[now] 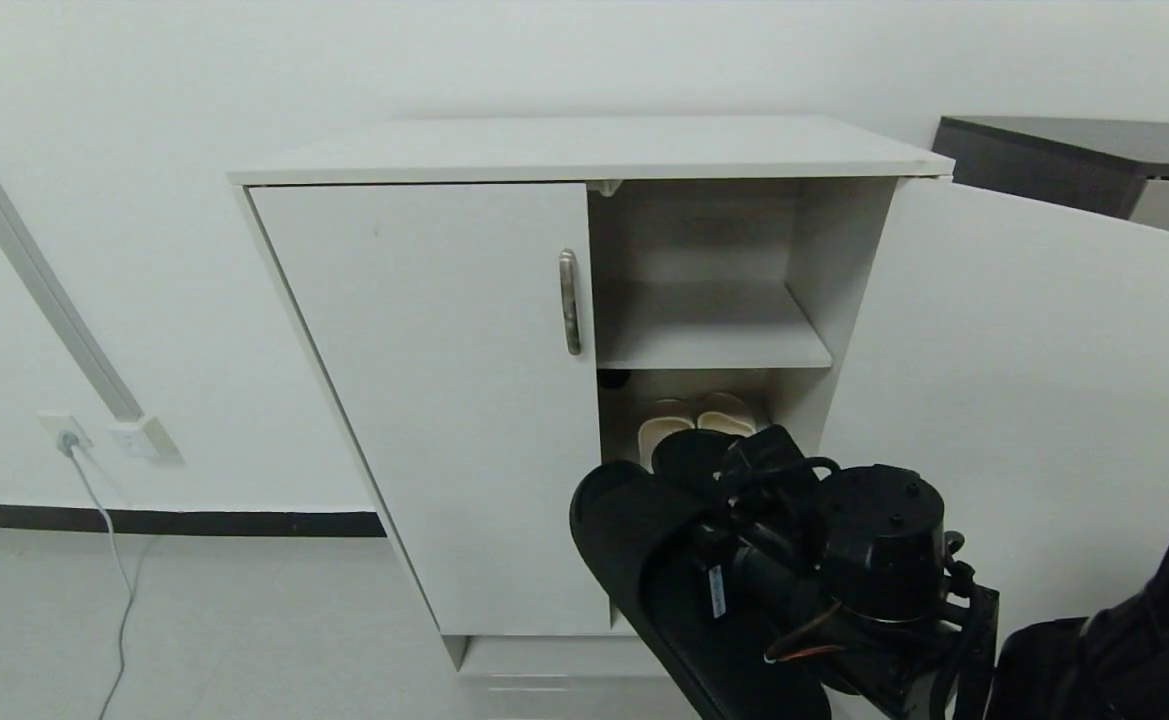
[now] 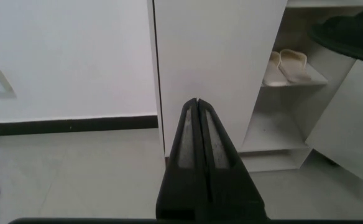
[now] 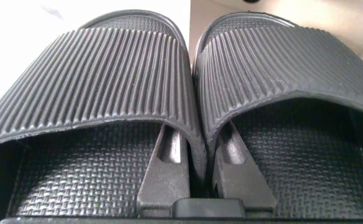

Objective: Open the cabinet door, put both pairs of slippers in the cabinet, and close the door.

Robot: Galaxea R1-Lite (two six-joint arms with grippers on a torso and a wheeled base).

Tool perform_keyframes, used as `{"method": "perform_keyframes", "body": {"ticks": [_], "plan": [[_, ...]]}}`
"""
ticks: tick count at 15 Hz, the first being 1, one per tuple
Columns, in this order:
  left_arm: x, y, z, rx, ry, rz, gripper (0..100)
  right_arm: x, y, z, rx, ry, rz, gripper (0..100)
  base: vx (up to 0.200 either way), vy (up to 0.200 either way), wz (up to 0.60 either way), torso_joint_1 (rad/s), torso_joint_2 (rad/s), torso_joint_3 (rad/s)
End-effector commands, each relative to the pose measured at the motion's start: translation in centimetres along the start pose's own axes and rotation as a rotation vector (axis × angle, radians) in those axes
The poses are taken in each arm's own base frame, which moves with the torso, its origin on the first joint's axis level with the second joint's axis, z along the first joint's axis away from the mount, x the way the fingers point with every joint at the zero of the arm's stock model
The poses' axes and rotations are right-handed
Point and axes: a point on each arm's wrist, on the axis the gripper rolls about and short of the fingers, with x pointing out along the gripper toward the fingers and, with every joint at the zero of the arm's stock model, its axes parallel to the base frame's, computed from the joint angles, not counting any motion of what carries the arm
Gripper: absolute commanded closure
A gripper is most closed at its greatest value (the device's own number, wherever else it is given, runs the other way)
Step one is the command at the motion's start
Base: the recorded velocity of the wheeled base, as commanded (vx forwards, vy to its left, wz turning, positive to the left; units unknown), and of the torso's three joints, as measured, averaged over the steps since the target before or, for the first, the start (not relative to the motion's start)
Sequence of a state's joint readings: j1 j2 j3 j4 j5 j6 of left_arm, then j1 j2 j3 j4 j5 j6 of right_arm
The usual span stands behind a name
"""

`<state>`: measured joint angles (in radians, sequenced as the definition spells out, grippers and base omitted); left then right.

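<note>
The white cabinet [image 1: 584, 150] stands against the wall with its right door [image 1: 1024, 400] swung open and its left door [image 1: 434, 400] closed. A cream pair of slippers [image 1: 694, 420] [image 2: 286, 65] lies on the middle shelf. My right gripper [image 1: 744, 520] [image 3: 197, 168] is shut on the black pair of slippers [image 1: 644, 560] [image 3: 188, 81], pinching their inner edges together in front of the open compartment. My left gripper [image 2: 197, 109] hangs low above the floor, left of the opening, fingers pressed together with nothing between them.
An upper shelf [image 1: 714, 335] lies bare. A lower shelf [image 2: 271, 134] shows beneath the cream pair. A metal handle [image 1: 569, 300] is on the closed door. A wall socket with a cable [image 1: 74, 445] is at the left. A dark table [image 1: 1084, 150] stands behind the open door.
</note>
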<state>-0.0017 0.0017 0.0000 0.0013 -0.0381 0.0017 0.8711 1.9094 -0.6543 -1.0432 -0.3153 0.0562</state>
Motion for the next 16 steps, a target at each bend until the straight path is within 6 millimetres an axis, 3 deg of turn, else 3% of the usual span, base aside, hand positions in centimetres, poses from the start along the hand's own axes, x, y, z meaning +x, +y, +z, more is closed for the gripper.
{"method": "perform_keyframes", "body": {"ticks": [1, 4, 12, 16], "plan": [[0.0, 0.0, 0.0, 0.000, -0.001, 0.000, 100, 0.1, 0.0, -0.3, -0.011, 0.008, -0.001, 100, 0.000, 0.000, 0.00, -0.027, 0.44, 0.422], [0.0, 0.0, 0.0, 0.000, -0.001, 0.000, 100, 0.1, 0.0, -0.6, -0.026, 0.019, 0.000, 100, 0.000, 0.000, 0.00, 0.001, 0.24, 0.233], [0.0, 0.0, 0.0, 0.000, 0.000, 0.000, 100, 0.3, 0.2, -1.3, -0.048, 0.040, 0.007, 100, 0.000, 0.000, -0.07, 0.001, 0.01, 0.008], [0.0, 0.0, 0.0, 0.001, 0.000, 0.000, 100, 2.4, 0.7, -1.0, -0.046, -0.044, -0.055, 100, 0.000, 0.000, 0.00, 0.000, 0.00, 0.000]]}}
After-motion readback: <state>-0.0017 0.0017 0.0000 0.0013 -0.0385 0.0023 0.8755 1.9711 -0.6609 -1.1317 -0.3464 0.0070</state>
